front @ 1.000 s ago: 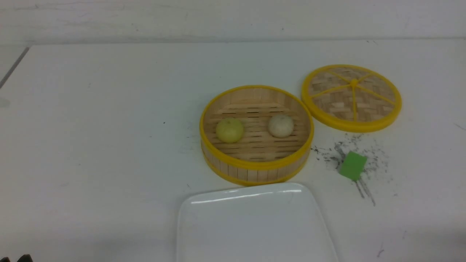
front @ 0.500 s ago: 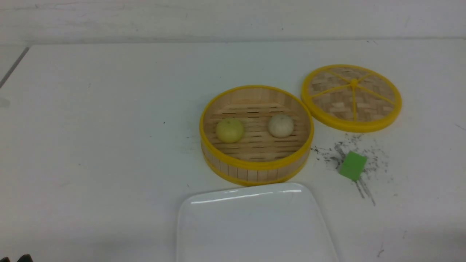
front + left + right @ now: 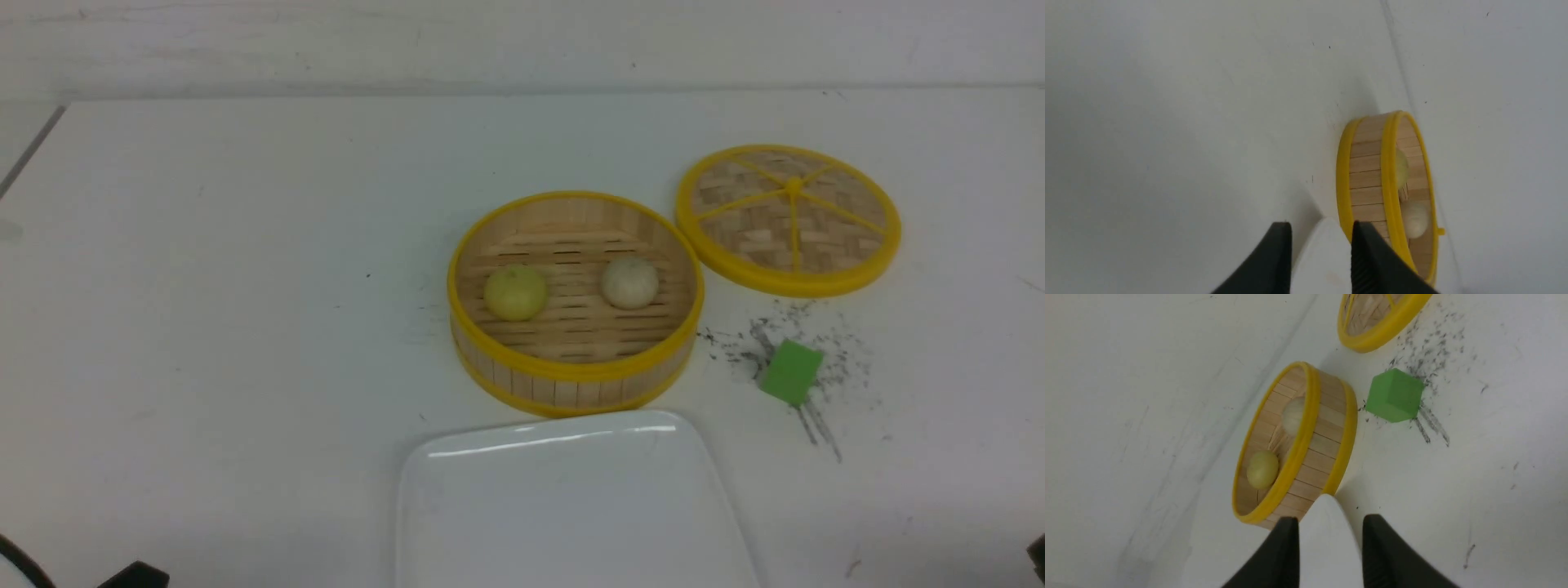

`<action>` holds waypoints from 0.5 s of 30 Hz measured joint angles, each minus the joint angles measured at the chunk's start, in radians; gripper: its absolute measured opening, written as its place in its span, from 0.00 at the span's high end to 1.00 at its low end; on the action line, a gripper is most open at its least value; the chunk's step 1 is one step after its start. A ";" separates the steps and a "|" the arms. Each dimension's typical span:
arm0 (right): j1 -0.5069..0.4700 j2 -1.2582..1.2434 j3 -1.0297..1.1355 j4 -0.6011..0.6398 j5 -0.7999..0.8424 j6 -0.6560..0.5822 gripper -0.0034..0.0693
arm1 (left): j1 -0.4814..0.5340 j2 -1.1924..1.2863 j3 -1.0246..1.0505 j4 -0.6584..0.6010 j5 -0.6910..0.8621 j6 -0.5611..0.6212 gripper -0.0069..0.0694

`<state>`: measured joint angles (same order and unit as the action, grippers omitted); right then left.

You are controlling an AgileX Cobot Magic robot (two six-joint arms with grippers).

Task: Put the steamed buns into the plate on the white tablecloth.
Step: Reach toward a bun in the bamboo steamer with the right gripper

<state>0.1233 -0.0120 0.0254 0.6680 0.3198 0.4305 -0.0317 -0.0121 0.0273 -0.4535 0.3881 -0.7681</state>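
The pale yellow bun (image 3: 515, 292) and the off-white bun (image 3: 629, 282) lie side by side inside the open bamboo steamer basket (image 3: 571, 371) at mid-table. The white plate (image 3: 571, 506) lies empty just in front of the basket on the white tablecloth (image 3: 229, 310). My left gripper (image 3: 1321, 230) is open and empty, low near the plate's corner (image 3: 1323, 261), with both buns (image 3: 1414, 218) ahead in the basket. My right gripper (image 3: 1327, 522) is open and empty to the right of the plate; the yellow bun (image 3: 1262, 469) and the off-white bun (image 3: 1293, 415) show beyond it.
The woven steamer lid (image 3: 789, 219) lies flat at the back right of the basket. A green cube (image 3: 790, 371) sits on dark scuff marks to the basket's right, and shows in the right wrist view (image 3: 1394, 395). Dark arm parts show at the bottom left corner (image 3: 135, 576) and the bottom right corner (image 3: 1038, 557).
A dark part of the left arm has come further into the front view's bottom left corner, and a bit of the right arm has appeared at the bottom right. The buns, basket and plate have not moved.
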 joint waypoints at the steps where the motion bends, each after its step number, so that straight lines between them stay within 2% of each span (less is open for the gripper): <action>1: 0.000 0.000 0.000 0.001 -0.001 0.001 0.62 | 0.000 0.000 0.000 0.000 0.000 -0.006 0.59; 6: 0.000 0.000 -0.003 0.004 0.005 0.001 0.62 | 0.000 0.000 0.001 -0.033 -0.008 -0.009 0.60; 9: 0.000 0.000 -0.042 -0.009 0.033 -0.034 0.62 | 0.000 0.000 -0.012 -0.052 -0.010 0.035 0.62; 11: 0.000 0.000 -0.112 -0.043 0.060 -0.094 0.62 | 0.000 0.000 -0.057 -0.052 -0.007 0.103 0.66; 12: 0.000 0.002 -0.182 -0.089 0.080 -0.139 0.62 | -0.001 0.000 -0.102 -0.052 -0.007 0.155 0.68; 13: 0.000 0.029 -0.271 -0.163 0.122 -0.191 0.62 | -0.001 0.000 -0.181 -0.049 0.000 0.233 0.76; 15: 0.000 0.082 -0.369 -0.274 0.187 -0.211 0.63 | -0.001 0.021 -0.260 -0.036 0.029 0.293 0.82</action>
<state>0.1233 0.0700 -0.3440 0.3942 0.5065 0.2197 -0.0325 0.0087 -0.2326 -0.4891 0.4166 -0.4747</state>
